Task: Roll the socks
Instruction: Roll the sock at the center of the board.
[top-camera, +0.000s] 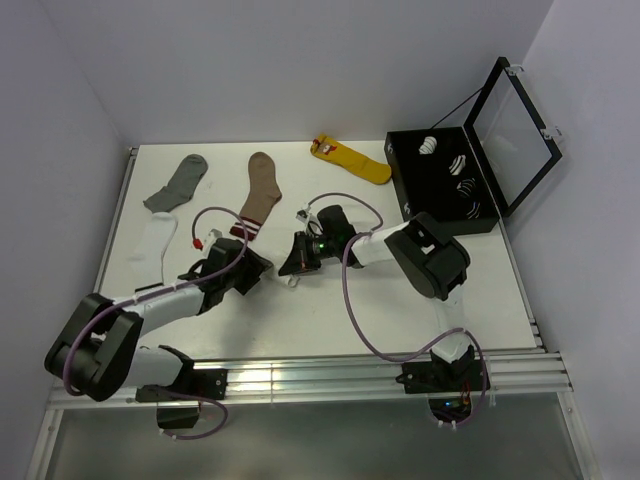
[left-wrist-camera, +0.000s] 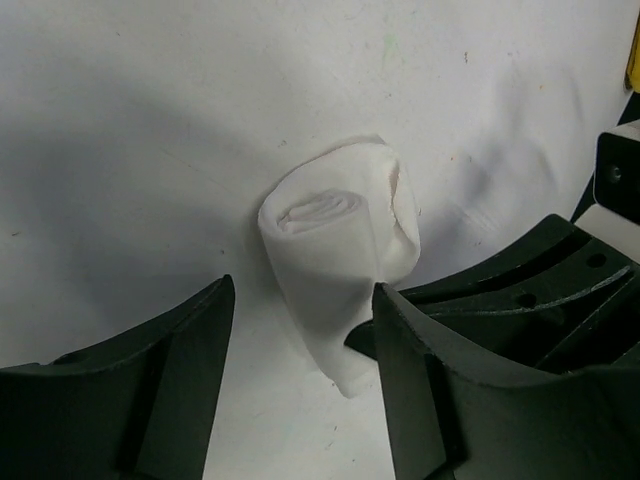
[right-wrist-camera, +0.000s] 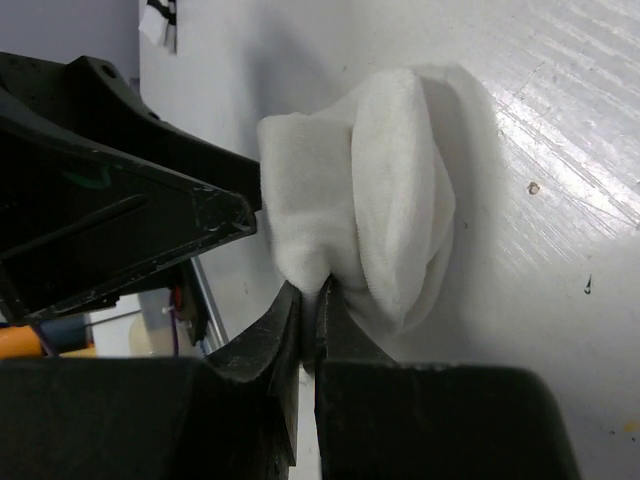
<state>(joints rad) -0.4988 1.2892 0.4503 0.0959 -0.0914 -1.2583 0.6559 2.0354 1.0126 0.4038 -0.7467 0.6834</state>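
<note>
A white sock (left-wrist-camera: 340, 240) rolled into a bundle lies on the white table between my two grippers. My left gripper (left-wrist-camera: 300, 345) is open, and the bundle's lower tip hangs loose between its fingers (left-wrist-camera: 190, 380), close against the right one. In the right wrist view my right gripper (right-wrist-camera: 315, 300) is shut on a fold at the edge of the rolled sock (right-wrist-camera: 390, 200). The top view shows part of the bundle between both grippers (top-camera: 250, 270) (top-camera: 300, 255). A second white sock (top-camera: 155, 240) lies flat at the left of the table.
A grey sock (top-camera: 178, 182), a brown sock (top-camera: 258, 195) with a striped cuff and a yellow sock (top-camera: 350, 158) lie along the back. An open black box (top-camera: 400, 190) with rolled socks inside stands at the back right.
</note>
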